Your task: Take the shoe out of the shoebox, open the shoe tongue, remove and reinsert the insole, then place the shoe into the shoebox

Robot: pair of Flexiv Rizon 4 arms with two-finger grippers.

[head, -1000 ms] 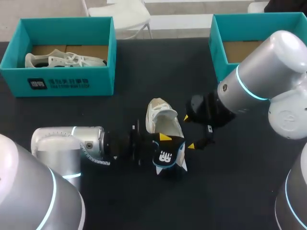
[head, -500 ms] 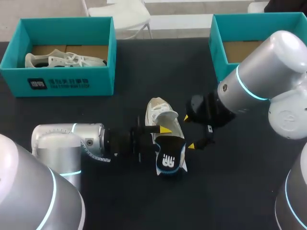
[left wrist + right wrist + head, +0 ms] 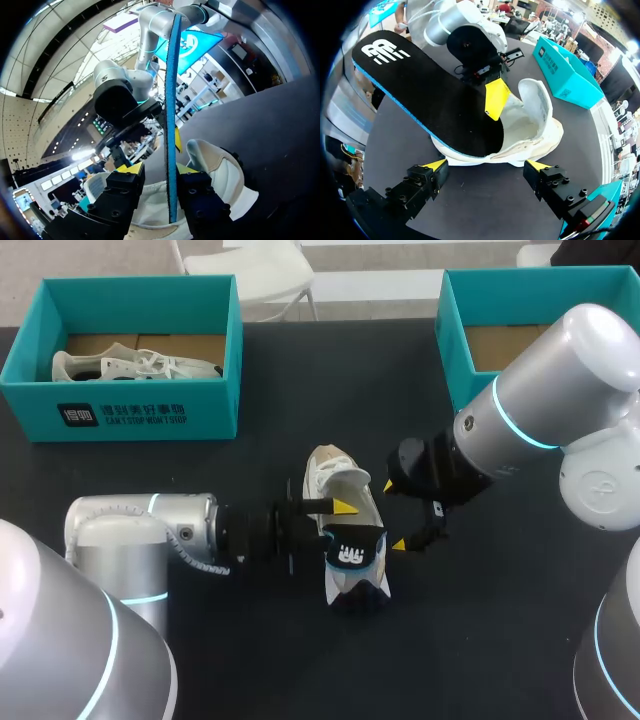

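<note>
The shoe [image 3: 332, 475] lies on its sole near the middle of the black tabletop [image 3: 300, 390], well apart from every edge I can see. The insole [image 3: 350, 558] stands tilted out of it. One end is down inside the shoe, and the end with the logo is raised in the air toward the near edge.

My left arm [image 3: 140, 530] comes in low and flat from the left. The left claw [image 3: 160, 169] is at the shoe's opening with the insole running edge-on through it. It is not pinching the insole; the insole only leans there.

My right claw [image 3: 394, 514] sits just beside the shoe on the other side. It is spread wide with nothing in it, and its two yellow tips are close to the shoe's flank but apart from it. In the right wrist view no strip of bare tabletop shows between those tips and the shoe.

A broad stretch of bare tabletop runs from the shoe back toward the far edge. Another band of it lies nearer me, in front of the raised insole.

The left shoebox [image 3: 215, 400] stands at the far left corner, with a second shoe [image 3: 135, 365] lying in it. The right shoebox [image 3: 455, 330] stands at the far right, showing its brown floor.

The bulky elbow of the right arm [image 3: 540, 410] hangs over the tabletop in front of that box and hides its near wall. The two claws flank the shoe closely from either side.
</note>
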